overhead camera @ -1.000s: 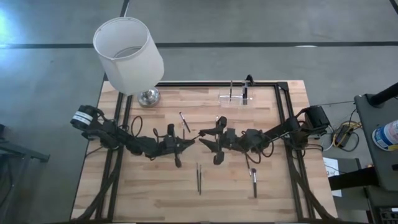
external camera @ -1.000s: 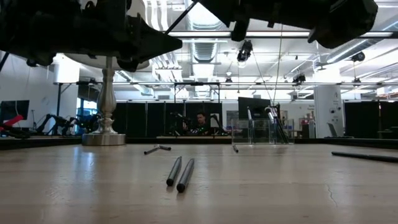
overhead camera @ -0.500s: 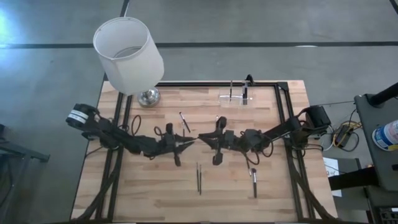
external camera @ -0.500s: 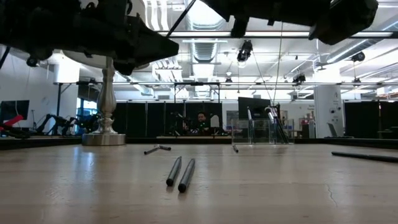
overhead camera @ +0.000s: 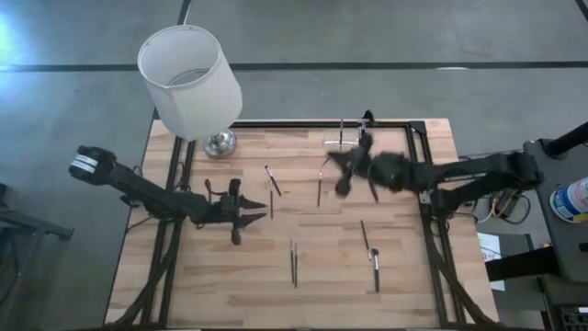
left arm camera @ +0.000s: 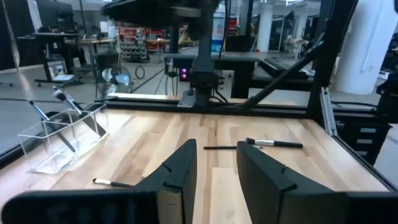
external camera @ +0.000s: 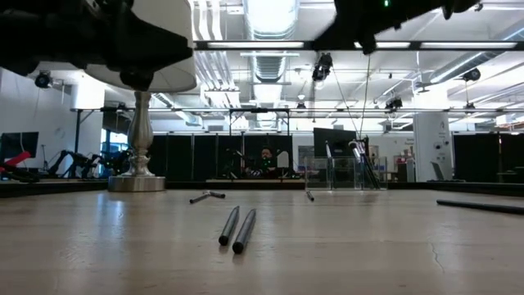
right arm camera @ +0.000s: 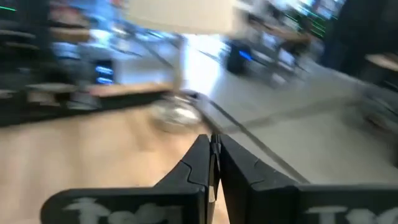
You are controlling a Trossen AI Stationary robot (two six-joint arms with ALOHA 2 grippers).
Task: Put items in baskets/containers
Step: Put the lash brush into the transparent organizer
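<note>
Seven loose sticks are counted on the table (two lying as a pair). At least two more are seen in the one clear holder. One lamp is counted.

The right claw hangs over the table, just before the holder, which stands at the far edge with two sticks in it. A stick lies just beside this claw toward the left arm, and two more farther that way. The lamp stands at the far left corner. The left claw hangs well apart, nearer the front; a pair lies before it, and two more sticks lie before the right claw.
</note>
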